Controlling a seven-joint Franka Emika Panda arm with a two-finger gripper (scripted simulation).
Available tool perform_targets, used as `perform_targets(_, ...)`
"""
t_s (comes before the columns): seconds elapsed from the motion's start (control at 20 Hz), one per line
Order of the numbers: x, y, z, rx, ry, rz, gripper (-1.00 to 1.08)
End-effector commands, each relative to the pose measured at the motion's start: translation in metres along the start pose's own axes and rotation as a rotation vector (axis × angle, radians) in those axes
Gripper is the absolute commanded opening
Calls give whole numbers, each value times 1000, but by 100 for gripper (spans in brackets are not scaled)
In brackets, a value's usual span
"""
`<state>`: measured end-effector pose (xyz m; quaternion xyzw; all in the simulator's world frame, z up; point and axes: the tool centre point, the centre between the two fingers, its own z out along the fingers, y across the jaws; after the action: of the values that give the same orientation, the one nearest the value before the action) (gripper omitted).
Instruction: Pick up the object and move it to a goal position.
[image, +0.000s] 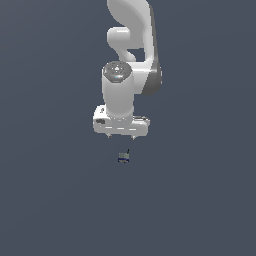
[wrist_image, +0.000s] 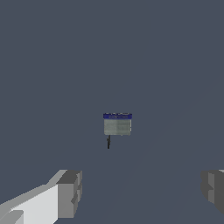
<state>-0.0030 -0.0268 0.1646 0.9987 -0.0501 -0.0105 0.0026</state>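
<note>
The object (image: 124, 157) is a tiny whitish-grey box with dark blue bands and a thin dark edge, lying on the grey floor. In the wrist view the object (wrist_image: 117, 124) shows a blue band along one side and a thin dark stick at one corner. My white gripper (image: 121, 136) hangs above it, open and empty, with two short fingertips pointing down. In the wrist view the gripper (wrist_image: 142, 192) has its grey fingertips (wrist_image: 70, 194) wide apart, and the object lies well clear of them.
The plain dark grey floor (image: 200, 200) fills both views. The white arm (image: 132, 55) rises behind the gripper. Nothing else shows.
</note>
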Motion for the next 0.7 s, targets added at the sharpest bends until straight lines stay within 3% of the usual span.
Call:
perform_targets(0.0,0,0,0,0,0,0,100)
perform_targets(0.65,11,-16,-19,5,35,-57,100)
